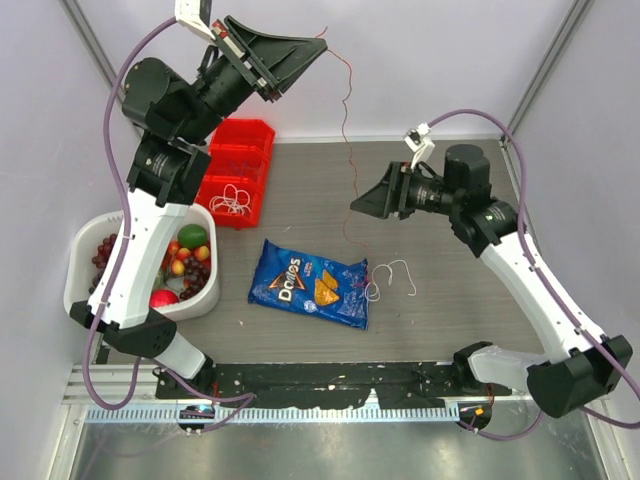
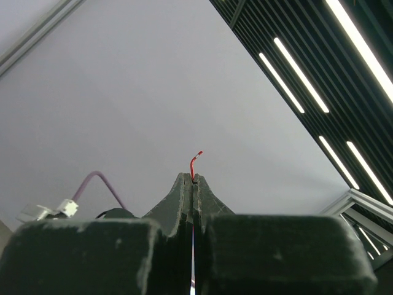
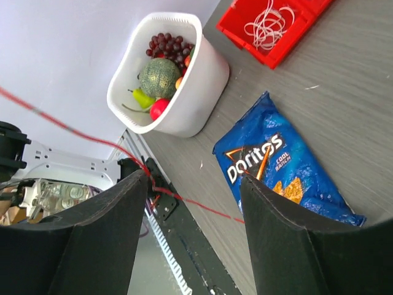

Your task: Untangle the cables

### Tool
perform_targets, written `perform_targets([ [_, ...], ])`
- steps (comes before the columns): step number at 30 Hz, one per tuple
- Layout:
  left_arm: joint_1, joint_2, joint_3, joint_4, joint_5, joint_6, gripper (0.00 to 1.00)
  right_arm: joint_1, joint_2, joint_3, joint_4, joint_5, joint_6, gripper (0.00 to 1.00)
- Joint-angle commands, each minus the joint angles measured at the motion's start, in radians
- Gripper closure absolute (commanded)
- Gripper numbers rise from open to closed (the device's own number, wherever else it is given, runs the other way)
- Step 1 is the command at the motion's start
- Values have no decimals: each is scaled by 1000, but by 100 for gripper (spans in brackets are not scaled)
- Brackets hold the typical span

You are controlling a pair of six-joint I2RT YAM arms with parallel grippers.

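The red cable (image 1: 346, 120) hangs in a long thin line from the upper middle of the overhead view down toward the centre of the table (image 1: 450, 330). Its top end is pinched in the left claw (image 1: 315, 47), which is raised high; that wrist's view shows the jaws pressed together with a short red tip poking out above them. The lower end drops near a white cable (image 1: 390, 278) curled in loops just right of the chip bag (image 1: 310, 285). It is too fine to tell whether the two are hooked together.

The right claw (image 1: 358, 205) hovers beside the hanging red line, spread wide and holding nothing. In its own view the cable crosses between the two fingers (image 3: 104, 233).

The step in hand looks like taking a second hold lower on the red cable. To do it well, the right claw should centre the line between its jaws before closing. It should then draw away slowly, while the left keeps its pinch firm and the white loops are watched for lifting.

More white cords (image 1: 232, 200) lie in the red bin (image 1: 255, 135) at upper left.
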Motion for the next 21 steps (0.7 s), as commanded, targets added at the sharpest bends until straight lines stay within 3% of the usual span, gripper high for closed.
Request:
perform_targets([
  [1, 6, -1, 23, 64, 18, -27, 100, 59, 40, 28, 77, -14, 18, 37],
  [4, 5, -7, 19, 64, 12, -27, 100, 113, 62, 32, 95, -12, 36, 44],
  [6, 5, -9, 16, 63, 10, -24, 100, 128, 67, 31, 101, 15, 38, 57],
  [7, 5, -10, 14, 60, 10, -22, 100, 128, 67, 40, 70, 76, 27, 76],
  [8, 5, -15, 9, 55, 10, -16, 100, 128, 67, 55, 39, 127, -3, 86],
  [9, 6, -18, 3, 54, 7, -12, 100, 128, 65, 106, -59, 272, -28, 99],
  [12, 11, -46, -36, 41, 4, 1, 100, 127, 79, 283, -324, 576, -123, 99],
  [14, 15, -62, -73, 44, 1, 2, 100, 128, 109, 509, -459, 806, -163, 99],
  [16, 14, -76, -110, 63, -4, -1, 100, 128, 138, 790, -545, 894, -192, 99],
  [18, 15, -79, -135, 78, -2, -13, 100, 128, 151, 952, -575, 940, -209, 99],
  [21, 15, -69, -133, 87, 5, -16, 100, 128, 107, 987, -525, 968, -199, 99],
])
